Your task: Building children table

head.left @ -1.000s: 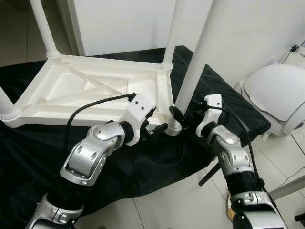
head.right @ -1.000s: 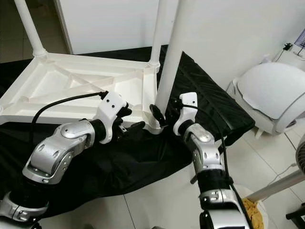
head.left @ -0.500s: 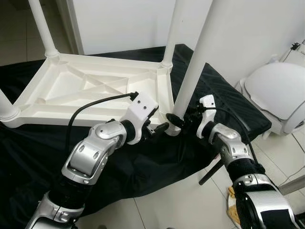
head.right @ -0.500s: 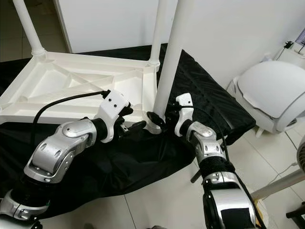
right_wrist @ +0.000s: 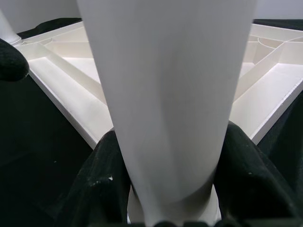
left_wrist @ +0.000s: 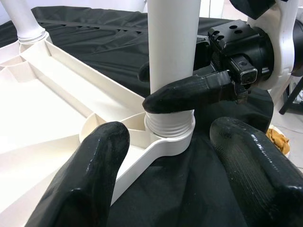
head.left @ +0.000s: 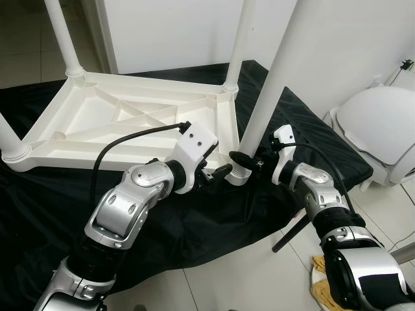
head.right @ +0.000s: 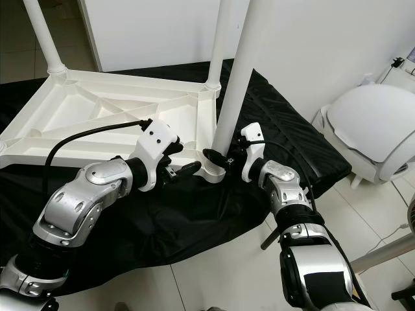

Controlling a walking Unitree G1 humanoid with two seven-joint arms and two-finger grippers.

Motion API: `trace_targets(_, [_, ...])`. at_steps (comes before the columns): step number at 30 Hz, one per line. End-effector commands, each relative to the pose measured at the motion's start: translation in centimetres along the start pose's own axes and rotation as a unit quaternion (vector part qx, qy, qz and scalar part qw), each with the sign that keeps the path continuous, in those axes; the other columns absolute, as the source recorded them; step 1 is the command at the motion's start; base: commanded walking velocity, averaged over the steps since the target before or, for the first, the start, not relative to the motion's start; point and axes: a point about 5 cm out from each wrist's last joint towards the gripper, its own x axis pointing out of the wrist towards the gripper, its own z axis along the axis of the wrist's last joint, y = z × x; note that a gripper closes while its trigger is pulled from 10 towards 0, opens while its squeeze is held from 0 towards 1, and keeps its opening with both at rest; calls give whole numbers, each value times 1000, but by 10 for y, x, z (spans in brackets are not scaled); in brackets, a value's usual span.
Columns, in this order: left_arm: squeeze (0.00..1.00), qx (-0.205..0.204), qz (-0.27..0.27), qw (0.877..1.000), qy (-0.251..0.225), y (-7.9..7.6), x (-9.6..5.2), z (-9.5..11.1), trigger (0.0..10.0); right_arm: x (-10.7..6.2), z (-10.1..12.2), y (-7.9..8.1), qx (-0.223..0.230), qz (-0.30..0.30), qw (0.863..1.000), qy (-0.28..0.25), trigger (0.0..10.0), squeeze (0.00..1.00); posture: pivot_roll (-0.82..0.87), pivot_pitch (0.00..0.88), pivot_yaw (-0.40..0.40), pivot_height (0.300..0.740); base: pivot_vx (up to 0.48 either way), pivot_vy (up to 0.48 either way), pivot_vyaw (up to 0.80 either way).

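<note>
A white plastic children's table (head.left: 123, 123) lies upside down on a black cloth (head.left: 214, 220), with its legs pointing up. The near right leg (head.left: 267, 91) stands in its corner socket (left_wrist: 169, 136). My right gripper (head.left: 245, 159) is shut on this leg just above the socket, and its fingers (right_wrist: 102, 179) press on both sides of the leg (right_wrist: 165, 94). My left gripper (head.left: 219, 173) is open right beside the same corner, with its fingers (left_wrist: 94, 175) spread on either side of the socket and touching nothing.
Other legs rise at the far right corner (head.left: 237, 45), the far left corner (head.left: 63, 35) and the near left corner (head.left: 8, 139). A white rounded appliance (head.left: 379, 133) stands at the right. A black leg of the cloth-covered table stands on the tiled floor, and a yellow cloth (head.left: 318, 267) lies on a white round base there.
My right wrist has shifted a little lower and closer around the base of the leg, still gripping it. The left gripper has stayed by the corner. The camera moved slightly.
</note>
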Motion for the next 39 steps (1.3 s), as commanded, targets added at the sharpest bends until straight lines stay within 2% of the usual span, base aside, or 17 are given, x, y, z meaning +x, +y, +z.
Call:
trace_targets(1, [0,5,-1,1000,1,-2,1,1,10000,-3,-6,1,2,7,1000,10,0,0,-20,21,-66,740,0,0,0])
trace_targets(7, [0,5,-1,1000,-1,-2,3,1,10000,-5,-14,4,26,-24,999,3,0,0,-27,12,-69,740,0,0,0])
trace_targets(15, [0,5,-6,1000,-4,-3,3,1,10000,-9,-23,4,38,-118,992,0,0,0,-46,17,-72,740,0,0,0])
trace_targets(16, [0,2,-9,1000,-3,-4,2,-1,10000,-12,-24,5,44,-154,987,-8,0,0,-52,26,-67,740,0,0,0])
trace_targets(24, [0,-9,-23,1000,-10,-8,0,-1,10000,-10,-22,21,56,-201,977,-29,0,0,-59,32,-68,740,0,0,0])
trace_targets(25, [0,-12,-26,1000,-12,-9,-1,-2,10000,-8,-21,28,61,-232,970,-31,0,0,-65,33,-65,740,0,0,0])
trace_targets(26, [0,-12,-26,1000,-12,-9,-1,-2,10000,-8,-21,28,61,-232,970,-31,0,0,-65,33,-65,740,0,0,0])
trace_targets(31, [0,-27,-34,999,-14,-14,-1,-6,10000,-3,-20,44,82,-306,948,-31,0,0,-76,33,-59,740,0,0,0])
trace_targets(32, [0,-27,-34,999,-14,-14,-1,-6,10000,-3,-20,44,82,-306,948,-31,0,0,-76,33,-59,740,0,0,0])
trace_targets(33, [0,-30,-34,999,-14,-14,-1,-7,10000,-1,-21,50,85,-333,939,-28,0,0,-76,34,-58,740,0,0,0])
trace_targets(35, [0,-31,-34,999,-14,-15,0,-7,10000,0,-22,52,88,-343,935,-28,0,0,-76,34,-58,740,0,0,0])
trace_targets(38, [0,-35,-35,999,-15,-15,1,-6,10000,8,-22,61,108,-381,918,-27,0,0,-72,34,-53,740,0,0,0])
trace_targets(39, [0,-35,-35,999,-15,-15,1,-6,10000,8,-22,61,108,-381,918,-27,0,0,-72,34,-53,740,0,0,0])
